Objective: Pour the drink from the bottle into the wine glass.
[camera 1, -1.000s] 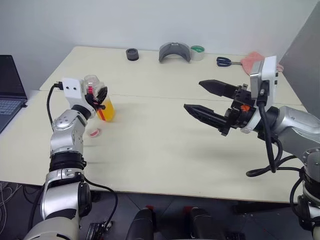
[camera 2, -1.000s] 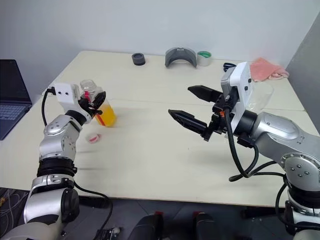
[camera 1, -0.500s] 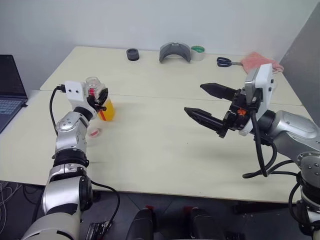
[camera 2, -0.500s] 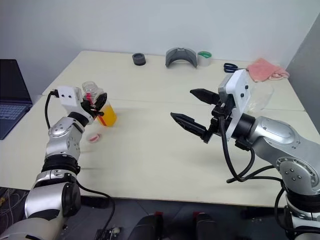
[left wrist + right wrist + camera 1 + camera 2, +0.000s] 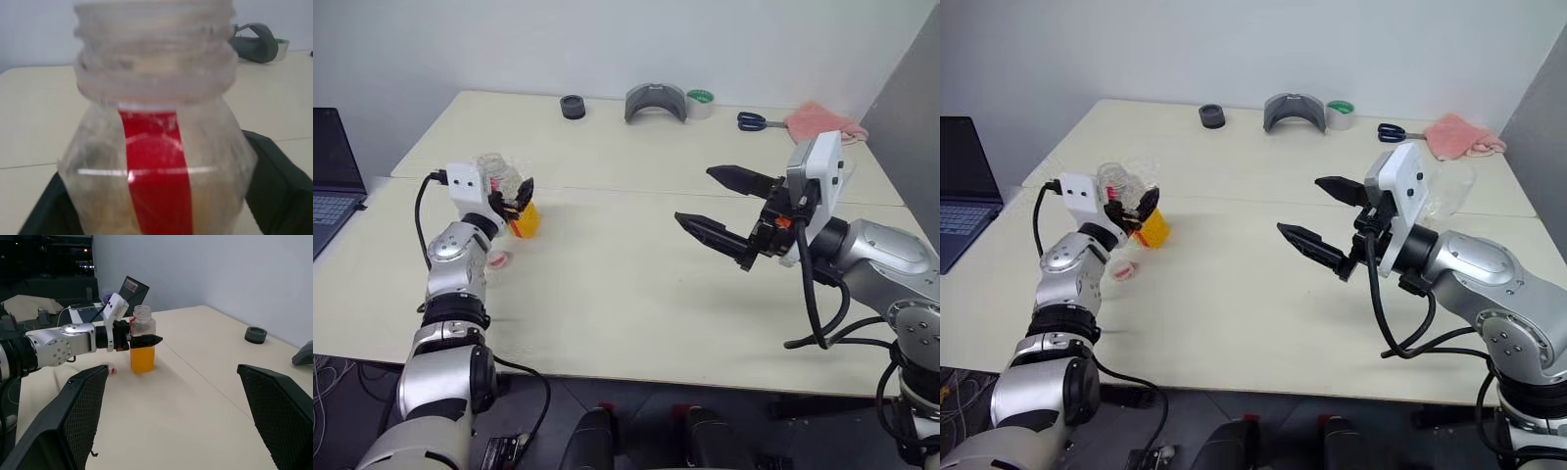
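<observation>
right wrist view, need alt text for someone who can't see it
An uncapped bottle half full of orange drink stands upright on a cream table, with the left gripper open around it. A small red-and-white cap lies on the table beside it, and the right gripper's fingers spread wide in the foreground.
</observation>
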`<action>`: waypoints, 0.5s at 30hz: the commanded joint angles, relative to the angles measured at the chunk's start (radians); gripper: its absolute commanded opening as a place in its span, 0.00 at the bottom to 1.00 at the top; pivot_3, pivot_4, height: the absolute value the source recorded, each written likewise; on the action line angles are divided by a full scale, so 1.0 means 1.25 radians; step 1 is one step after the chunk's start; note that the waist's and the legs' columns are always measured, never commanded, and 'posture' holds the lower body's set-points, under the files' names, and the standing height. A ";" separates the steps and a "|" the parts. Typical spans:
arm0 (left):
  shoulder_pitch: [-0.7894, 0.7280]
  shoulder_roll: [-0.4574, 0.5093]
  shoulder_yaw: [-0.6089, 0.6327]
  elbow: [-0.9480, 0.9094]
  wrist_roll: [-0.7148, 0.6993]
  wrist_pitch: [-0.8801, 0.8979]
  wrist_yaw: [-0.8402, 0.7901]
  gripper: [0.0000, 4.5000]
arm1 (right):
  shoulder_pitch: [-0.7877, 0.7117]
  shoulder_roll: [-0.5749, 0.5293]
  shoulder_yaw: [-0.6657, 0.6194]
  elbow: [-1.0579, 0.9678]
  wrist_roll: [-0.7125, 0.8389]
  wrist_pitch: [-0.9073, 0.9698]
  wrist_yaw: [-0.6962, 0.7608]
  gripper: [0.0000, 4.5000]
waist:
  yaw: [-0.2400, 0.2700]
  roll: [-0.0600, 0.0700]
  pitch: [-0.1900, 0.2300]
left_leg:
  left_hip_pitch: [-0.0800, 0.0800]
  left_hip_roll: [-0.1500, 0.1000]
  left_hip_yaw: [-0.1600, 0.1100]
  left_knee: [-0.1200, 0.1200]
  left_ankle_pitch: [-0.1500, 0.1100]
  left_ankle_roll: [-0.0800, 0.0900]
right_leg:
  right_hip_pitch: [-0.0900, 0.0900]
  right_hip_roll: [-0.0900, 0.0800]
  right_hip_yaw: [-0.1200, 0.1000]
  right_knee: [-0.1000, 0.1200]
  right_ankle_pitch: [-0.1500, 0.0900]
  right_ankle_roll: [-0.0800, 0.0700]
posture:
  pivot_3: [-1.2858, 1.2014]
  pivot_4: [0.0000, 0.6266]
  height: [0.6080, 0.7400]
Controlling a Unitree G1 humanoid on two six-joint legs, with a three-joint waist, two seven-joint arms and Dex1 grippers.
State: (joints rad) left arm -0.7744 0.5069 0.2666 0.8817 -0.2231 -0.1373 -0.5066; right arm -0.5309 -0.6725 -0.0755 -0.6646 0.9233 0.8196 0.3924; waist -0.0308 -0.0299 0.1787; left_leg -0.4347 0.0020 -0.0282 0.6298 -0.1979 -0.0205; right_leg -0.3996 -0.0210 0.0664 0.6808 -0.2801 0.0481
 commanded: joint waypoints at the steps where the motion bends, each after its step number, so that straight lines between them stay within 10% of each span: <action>1: 0.000 0.009 0.003 -0.058 -0.001 0.003 0.009 1.00 | -0.005 0.003 -0.014 -0.018 -0.005 -0.017 0.007 1.00 | 0.000 0.000 0.000 | 0.000 0.000 0.000 0.000 0.000 0.000 | 0.000 0.000 0.000 0.000 0.000 0.000 | 0.52 0.24 1.00; 15: 0.181 -0.002 0.033 -0.374 -0.045 0.200 0.096 1.00 | 0.010 0.012 -0.017 -0.023 -0.006 -0.014 0.001 1.00 | -0.001 0.000 0.000 | 0.000 0.000 0.000 0.000 0.000 0.000 | 0.000 0.000 0.000 0.000 0.000 0.000 | 0.52 0.24 1.00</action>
State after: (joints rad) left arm -0.5507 0.4973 0.2832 0.4869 -0.2683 0.0946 -0.4034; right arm -0.5200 -0.6598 -0.0764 -0.6643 0.9200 0.8193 0.3923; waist -0.0315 -0.0300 0.1786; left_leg -0.4346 0.0024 -0.0287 0.6300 -0.1979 -0.0205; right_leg -0.3995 -0.0214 0.0664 0.6811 -0.2800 0.0479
